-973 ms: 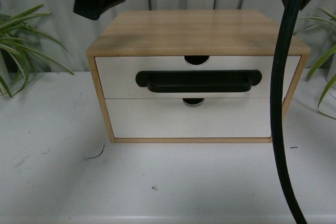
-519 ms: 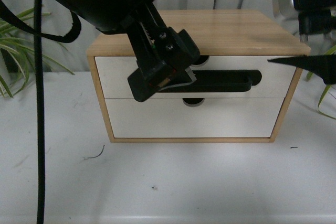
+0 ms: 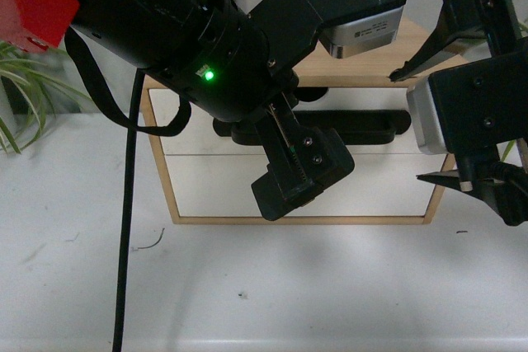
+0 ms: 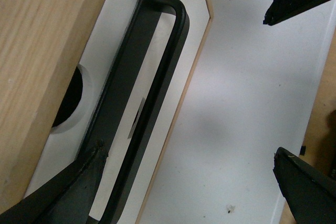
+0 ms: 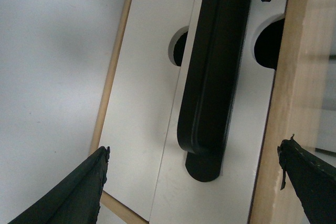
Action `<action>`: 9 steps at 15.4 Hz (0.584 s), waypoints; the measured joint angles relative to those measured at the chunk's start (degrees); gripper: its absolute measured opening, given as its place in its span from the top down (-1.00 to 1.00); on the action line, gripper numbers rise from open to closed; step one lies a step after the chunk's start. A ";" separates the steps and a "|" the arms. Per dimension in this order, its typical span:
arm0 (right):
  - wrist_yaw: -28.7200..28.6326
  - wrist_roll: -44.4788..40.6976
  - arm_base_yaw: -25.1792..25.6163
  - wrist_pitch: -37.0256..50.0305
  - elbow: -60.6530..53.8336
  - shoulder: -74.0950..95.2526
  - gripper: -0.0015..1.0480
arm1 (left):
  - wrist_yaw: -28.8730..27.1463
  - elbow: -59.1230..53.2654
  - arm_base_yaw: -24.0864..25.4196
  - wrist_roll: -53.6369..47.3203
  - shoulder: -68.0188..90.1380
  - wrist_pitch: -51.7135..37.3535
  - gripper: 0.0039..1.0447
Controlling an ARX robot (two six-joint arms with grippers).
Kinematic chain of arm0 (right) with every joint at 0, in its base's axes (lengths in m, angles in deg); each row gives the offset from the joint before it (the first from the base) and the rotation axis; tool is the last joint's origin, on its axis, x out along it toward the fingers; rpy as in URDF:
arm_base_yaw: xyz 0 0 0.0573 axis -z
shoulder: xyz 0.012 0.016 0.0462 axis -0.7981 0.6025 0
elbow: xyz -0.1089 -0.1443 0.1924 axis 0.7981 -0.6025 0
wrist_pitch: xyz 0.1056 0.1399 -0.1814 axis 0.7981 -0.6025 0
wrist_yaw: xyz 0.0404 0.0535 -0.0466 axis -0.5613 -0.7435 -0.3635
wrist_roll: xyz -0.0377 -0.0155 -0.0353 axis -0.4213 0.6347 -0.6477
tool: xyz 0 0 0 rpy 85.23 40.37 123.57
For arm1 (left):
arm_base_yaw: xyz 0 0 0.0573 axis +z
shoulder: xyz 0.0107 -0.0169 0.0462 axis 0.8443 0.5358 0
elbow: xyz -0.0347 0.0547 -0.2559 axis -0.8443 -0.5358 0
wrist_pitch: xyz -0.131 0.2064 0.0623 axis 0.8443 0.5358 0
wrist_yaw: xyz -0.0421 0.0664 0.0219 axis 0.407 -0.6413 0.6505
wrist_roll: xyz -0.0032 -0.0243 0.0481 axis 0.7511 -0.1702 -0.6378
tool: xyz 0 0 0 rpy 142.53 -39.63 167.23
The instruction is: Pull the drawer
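Where 0.5 s ago showed left fingers (image 4: 63, 192) high at left end of handle (image 5: 210, 77), now shows them lower & further right, spread wide, pinching nothing. Shows right fingers (image 5: 68, 192) likewise apart, moved in from right edge. Leaves drawer (image 5: 231, 198) shut as before, flush in wood cabinet (image 3: 355, 70) above plain lower front (image 3: 214, 187). Reveals in left wrist view only: one fingertip over handle backplate by notch (image 4: 68, 103), other out over table (image 3: 247, 286); can't tell contact. Reveals in right wrist view: handle end betw. tips, clear of both; hides mid-bar in front view. Slants left gripper (image 4: 189, 150) down from upper left; aims right gripper (image 3: 406, 128) leftward.
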 joint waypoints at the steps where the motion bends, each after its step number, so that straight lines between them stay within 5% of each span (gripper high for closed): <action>1: 0.07 0.63 -0.52 0.39 0.13 1.27 -0.88 | -0.22 0.02 0.00 0.33 0.85 -0.77 -0.88; 9: 1.33 5.79 -2.16 3.54 3.39 9.64 -0.88 | -1.66 1.86 1.60 1.55 6.03 -3.65 -0.88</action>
